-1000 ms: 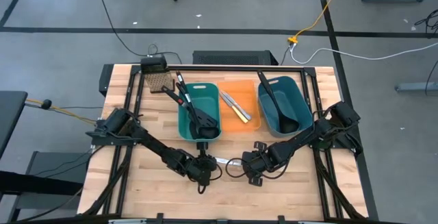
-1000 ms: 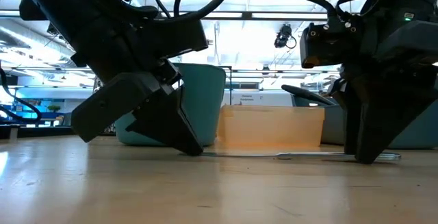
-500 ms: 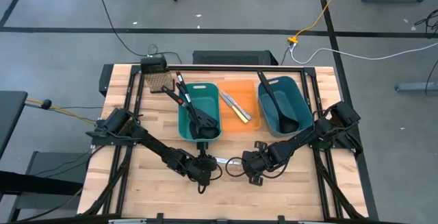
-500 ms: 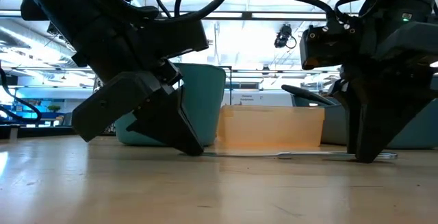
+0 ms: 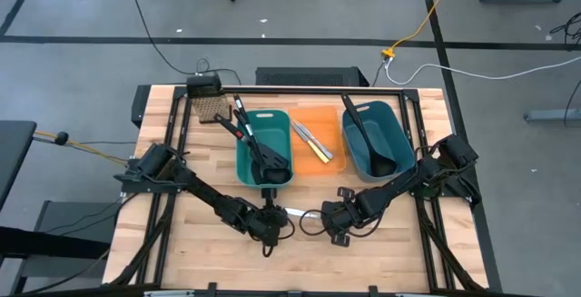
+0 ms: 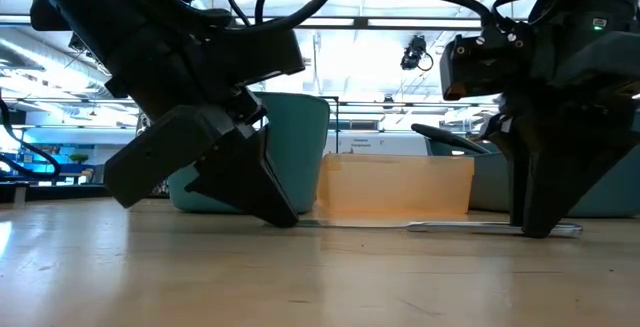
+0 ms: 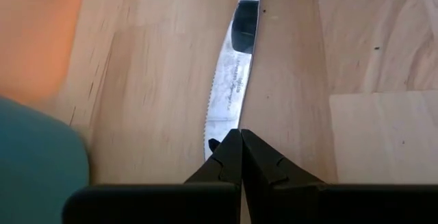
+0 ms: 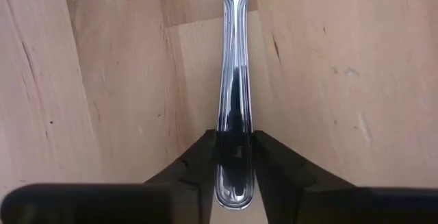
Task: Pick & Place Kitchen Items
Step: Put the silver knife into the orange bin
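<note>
A slim silver table knife (image 5: pixel 295 213) lies flat on the wooden table between my two grippers, in front of the bins. Its blade (image 7: pixel 233 80) points toward my left gripper (image 5: pixel 270 224), which is shut with its tips at the blade's tip. Its handle (image 8: pixel 233 80) runs to my right gripper (image 5: pixel 334 225), which is part open around the handle's end. In the low view the knife (image 6: pixel 450 226) lies level on the table between the left gripper (image 6: pixel 283 217) and the right gripper (image 6: pixel 535 229). My left gripper rests its shut fingertips (image 7: pixel 239 145) on the tip of the knife's blade (image 7: pixel 213 131), slanting down from the table's left side, in line with the knife. The blade lies flat on the table. My right gripper has the free end of the knife's handle (image 8: pixel 233 159) between its two fingers, one on each long side. The fingers slant down from the table's right side, along the knife. The knife lies flat on the table.
Behind the grippers stand a teal bin (image 5: pixel 247 156) holding black utensils, with a red-marked spatula handle (image 5: pixel 238 126) sticking out over its far rim, an orange bin (image 5: pixel 318 115) with knives, and a second teal bin (image 5: pixel 395 129) holding a black ladle (image 5: pixel 363 133). The table's near part is bare wood.
</note>
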Controlling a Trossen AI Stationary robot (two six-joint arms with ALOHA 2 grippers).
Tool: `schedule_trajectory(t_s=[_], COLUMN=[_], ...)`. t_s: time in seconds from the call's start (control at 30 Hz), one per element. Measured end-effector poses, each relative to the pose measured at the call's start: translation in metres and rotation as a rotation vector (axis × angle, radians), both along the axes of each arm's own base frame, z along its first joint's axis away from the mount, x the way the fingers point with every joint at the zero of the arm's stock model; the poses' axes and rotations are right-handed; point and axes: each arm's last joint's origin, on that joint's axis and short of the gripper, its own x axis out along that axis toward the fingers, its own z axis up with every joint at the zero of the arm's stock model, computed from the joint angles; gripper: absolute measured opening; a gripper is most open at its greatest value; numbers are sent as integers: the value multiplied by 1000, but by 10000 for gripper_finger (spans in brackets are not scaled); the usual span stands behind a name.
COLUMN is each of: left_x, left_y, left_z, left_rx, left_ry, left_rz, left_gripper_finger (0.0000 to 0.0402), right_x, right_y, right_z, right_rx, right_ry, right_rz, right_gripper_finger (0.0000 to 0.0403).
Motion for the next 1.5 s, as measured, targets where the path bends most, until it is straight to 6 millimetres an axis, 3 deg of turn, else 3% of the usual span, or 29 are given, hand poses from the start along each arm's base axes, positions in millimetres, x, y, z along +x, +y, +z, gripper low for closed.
schedule_trajectory(t_s=[0.2, 0.63, 1.0, 1.27, 1.5], left_x=[-3, 3, 11, 15, 17], left_y=[-8, -17, 0, 7, 14], left_z=[0, 10, 10, 10, 10], left_rx=[36, 98, 14, -37, -135], left_ry=[-9, -44, -1, 19, 54], left_rz=[-56, -93, -67, -59, -52], left_gripper_finger=[22, 121, 199, 213, 188], right_x=[0, -2, -5, -7, -9], right_y=[0, 3, 11, 16, 18], right_z=[0, 0, -6, -14, -14], right_rx=[-18, -55, -114, -164, -177], right_ry=[-4, -16, -26, -29, -36], right_rz=[18, 52, 85, 87, 88], right_gripper_finger=[87, 90, 89, 89, 89])
